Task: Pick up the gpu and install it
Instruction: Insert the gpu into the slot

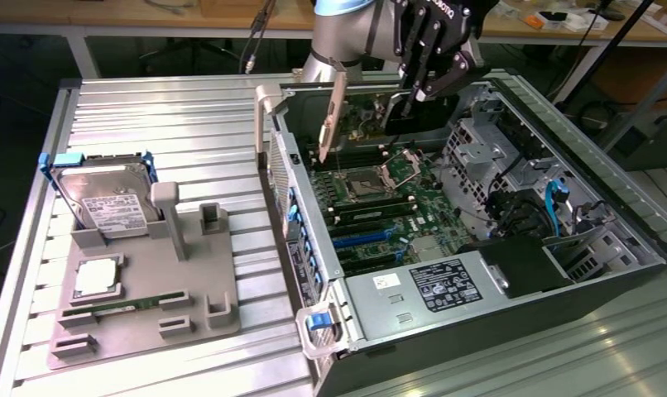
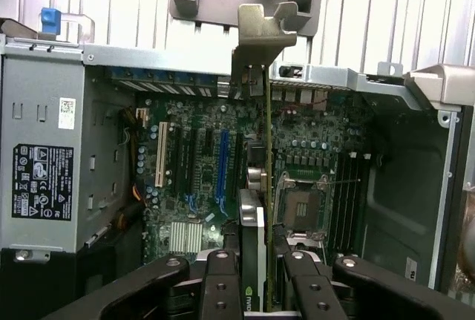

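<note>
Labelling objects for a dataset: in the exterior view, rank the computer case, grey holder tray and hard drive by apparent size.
1. computer case, clearly largest.
2. grey holder tray.
3. hard drive, smallest; it stands in the tray.

The gpu (image 2: 263, 34) has a dull tan metal bracket, the claw (image 2: 256, 259) is matt black, the table (image 1: 146, 107) ribbed metal.

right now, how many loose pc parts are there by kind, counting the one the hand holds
gpu, held by the hand: 1
hard drive in blue frame: 1
green memory stick: 1
silver square part: 1
total: 4
</note>
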You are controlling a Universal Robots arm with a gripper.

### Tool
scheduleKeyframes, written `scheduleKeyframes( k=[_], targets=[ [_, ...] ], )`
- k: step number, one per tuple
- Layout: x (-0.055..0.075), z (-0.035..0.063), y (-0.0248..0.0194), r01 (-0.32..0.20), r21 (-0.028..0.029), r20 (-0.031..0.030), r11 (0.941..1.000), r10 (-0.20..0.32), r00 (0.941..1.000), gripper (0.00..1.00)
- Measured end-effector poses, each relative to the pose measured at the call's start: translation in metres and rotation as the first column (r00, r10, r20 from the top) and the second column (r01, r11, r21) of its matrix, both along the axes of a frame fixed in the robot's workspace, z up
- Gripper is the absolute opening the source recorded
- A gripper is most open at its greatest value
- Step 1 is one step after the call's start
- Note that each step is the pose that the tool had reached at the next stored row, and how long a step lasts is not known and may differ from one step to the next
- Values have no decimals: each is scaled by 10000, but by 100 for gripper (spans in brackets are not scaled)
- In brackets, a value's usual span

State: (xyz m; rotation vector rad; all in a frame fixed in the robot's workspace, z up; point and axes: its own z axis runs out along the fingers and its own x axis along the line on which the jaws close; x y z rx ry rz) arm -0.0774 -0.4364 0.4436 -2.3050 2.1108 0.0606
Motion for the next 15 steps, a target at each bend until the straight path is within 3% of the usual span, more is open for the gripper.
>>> scheduleKeyframes(
  k=[15],
  targets=[
    [1, -12, 1, 1, 2, 0, 10000, -1, 10000, 27]
  ],
)
